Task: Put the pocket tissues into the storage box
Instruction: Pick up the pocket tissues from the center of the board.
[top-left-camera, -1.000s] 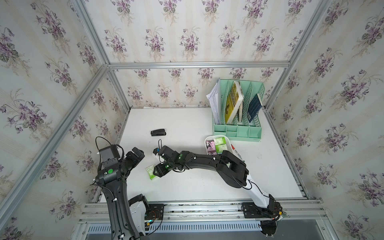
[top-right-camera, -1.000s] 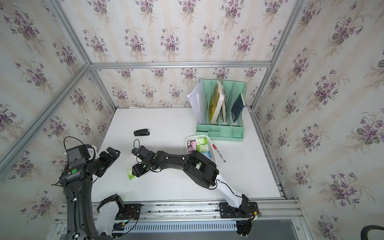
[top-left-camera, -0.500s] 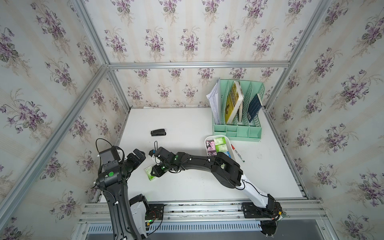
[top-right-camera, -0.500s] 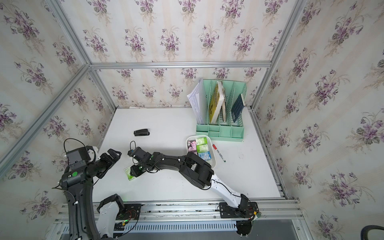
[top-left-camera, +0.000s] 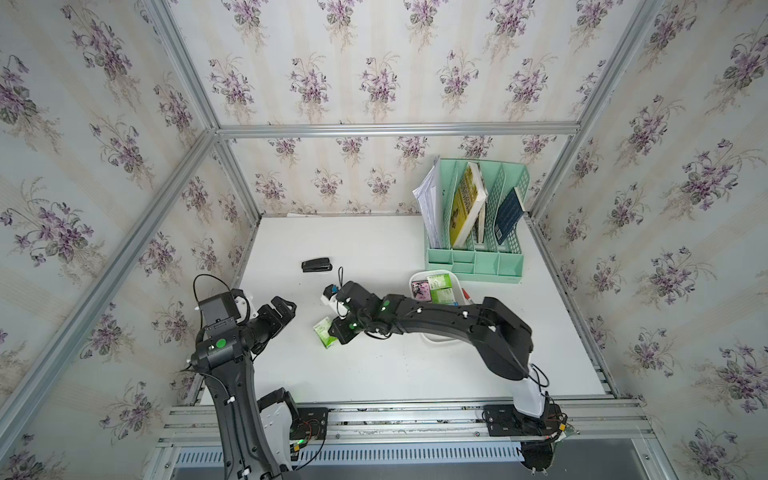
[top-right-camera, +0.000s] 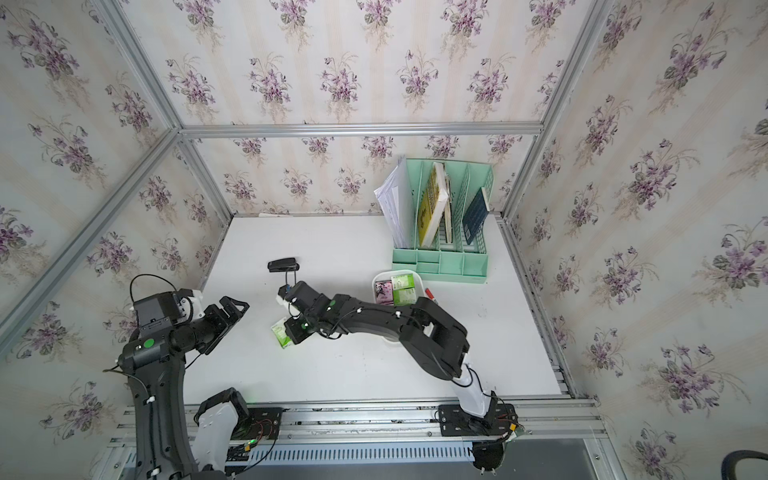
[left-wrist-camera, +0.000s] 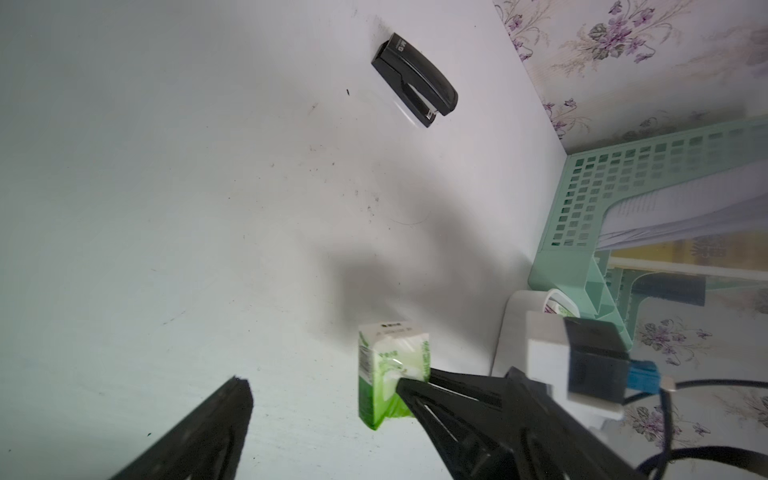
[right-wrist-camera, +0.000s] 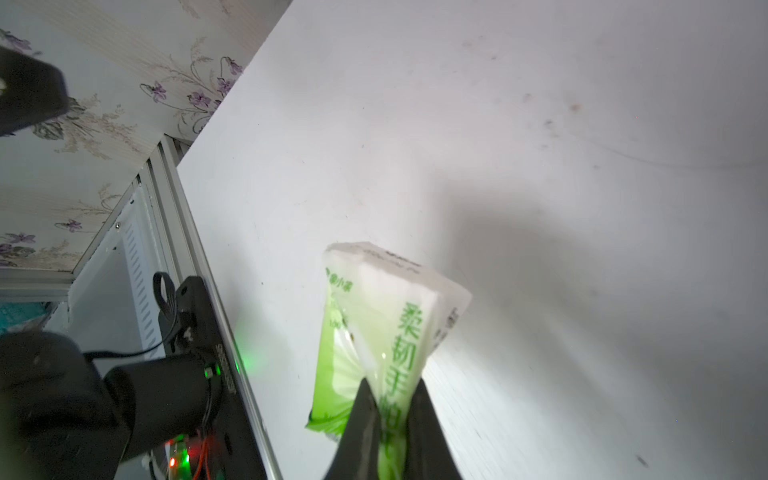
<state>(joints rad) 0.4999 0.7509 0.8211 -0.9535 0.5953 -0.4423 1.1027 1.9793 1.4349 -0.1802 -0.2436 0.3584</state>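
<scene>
Right gripper (right-wrist-camera: 388, 392) clenched on a light green tissue pack (right-wrist-camera: 382, 316), well apart from the storage box (top-left-camera: 412, 277); left gripper (top-left-camera: 284, 304) spread, empty.

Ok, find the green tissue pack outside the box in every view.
Top view: green pack at the right hand, nearer than the stapler.
Top view: pack, stapler beyond.
Left wrist: pack, stapler beyond.
Right wrist: pack pinched by the right hand; no stapler.
Shared landmark: the stapler.
</scene>
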